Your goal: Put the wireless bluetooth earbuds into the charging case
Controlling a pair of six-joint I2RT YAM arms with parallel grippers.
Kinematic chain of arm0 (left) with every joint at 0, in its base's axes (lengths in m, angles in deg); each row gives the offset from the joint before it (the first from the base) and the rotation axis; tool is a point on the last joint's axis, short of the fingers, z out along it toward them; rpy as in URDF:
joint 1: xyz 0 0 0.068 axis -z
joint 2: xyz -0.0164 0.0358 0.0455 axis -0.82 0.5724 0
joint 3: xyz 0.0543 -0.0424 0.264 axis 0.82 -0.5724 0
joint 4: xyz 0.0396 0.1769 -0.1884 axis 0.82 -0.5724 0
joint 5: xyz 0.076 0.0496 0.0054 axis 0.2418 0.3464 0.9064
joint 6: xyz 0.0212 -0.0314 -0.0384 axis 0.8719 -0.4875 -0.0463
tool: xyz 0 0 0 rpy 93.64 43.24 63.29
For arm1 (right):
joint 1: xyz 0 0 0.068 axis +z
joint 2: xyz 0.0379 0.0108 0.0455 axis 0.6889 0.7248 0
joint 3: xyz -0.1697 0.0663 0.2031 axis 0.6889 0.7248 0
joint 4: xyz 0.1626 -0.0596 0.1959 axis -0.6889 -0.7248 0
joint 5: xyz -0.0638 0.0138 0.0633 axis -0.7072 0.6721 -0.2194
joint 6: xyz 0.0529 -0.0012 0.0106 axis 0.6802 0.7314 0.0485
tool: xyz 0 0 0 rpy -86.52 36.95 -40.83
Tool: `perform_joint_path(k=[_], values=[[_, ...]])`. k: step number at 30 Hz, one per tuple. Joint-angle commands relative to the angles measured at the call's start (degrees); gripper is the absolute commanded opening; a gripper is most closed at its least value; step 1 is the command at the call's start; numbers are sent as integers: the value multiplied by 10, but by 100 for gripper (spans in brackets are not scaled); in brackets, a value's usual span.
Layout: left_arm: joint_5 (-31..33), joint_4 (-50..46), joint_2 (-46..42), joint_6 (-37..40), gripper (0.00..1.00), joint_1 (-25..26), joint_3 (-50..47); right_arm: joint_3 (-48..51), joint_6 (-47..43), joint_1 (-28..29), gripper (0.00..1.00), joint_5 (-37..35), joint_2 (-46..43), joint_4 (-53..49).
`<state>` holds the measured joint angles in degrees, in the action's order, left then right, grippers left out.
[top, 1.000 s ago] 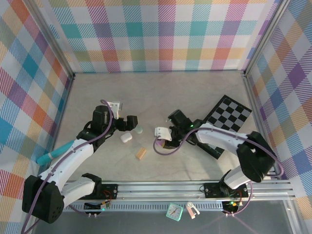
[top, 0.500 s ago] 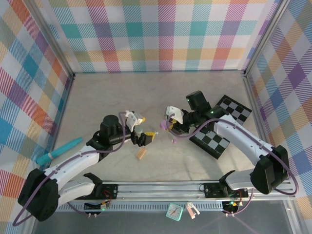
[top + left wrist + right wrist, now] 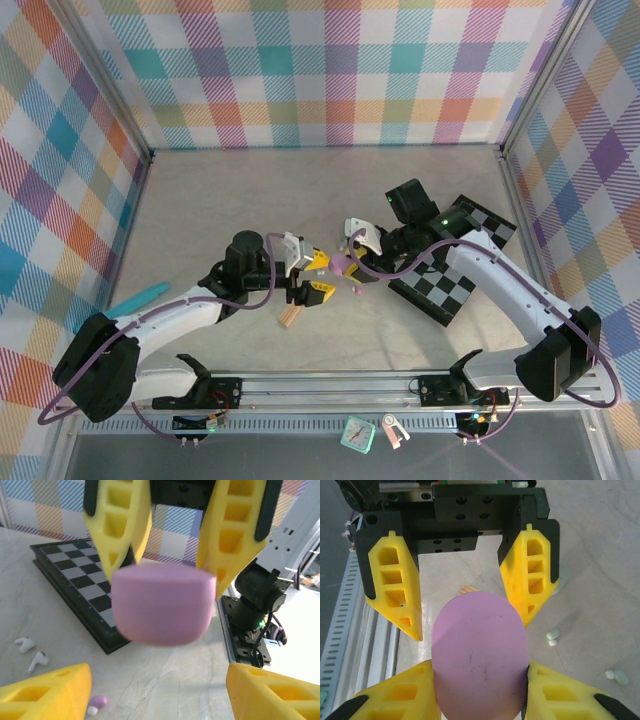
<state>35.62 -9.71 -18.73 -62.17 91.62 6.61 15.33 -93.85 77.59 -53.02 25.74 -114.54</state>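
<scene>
Right gripper (image 3: 479,677) pinches purple case (image 3: 479,640); case's lower end cropped.

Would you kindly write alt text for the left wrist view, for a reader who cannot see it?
The right gripper, shut on a purple case, holds it in front of the open left gripper. On the table beneath lie a chessboard, two white earbuds and a purple earbud.

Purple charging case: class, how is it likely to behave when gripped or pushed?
The purple charging case looks smooth and rounded, so it may slip or twist in the right gripper. It shows no dent where pinched, so it is probably rigid. Pushed, it would likely slide or rock.
</scene>
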Motion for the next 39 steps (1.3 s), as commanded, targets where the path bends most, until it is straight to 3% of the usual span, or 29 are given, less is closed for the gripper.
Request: perform_joint_path(k=[1,24,28,35,39], values=[[-40,13,5,1,67,7,30,-22,-17,6,31,21,3,-24],[-64,-10,12,-2,34,22,55,-29,-18,23,29,5,11,-20],[-68,-10,10,4,29,22,54,-22,-16,23,35,-1,1,-7],[-73,-23,9,25,26,22,54,-9,-8,21,54,-33,-15,9],[-77,-34,7,39,26,22,53,-1,3,14,56,-35,-28,24]])
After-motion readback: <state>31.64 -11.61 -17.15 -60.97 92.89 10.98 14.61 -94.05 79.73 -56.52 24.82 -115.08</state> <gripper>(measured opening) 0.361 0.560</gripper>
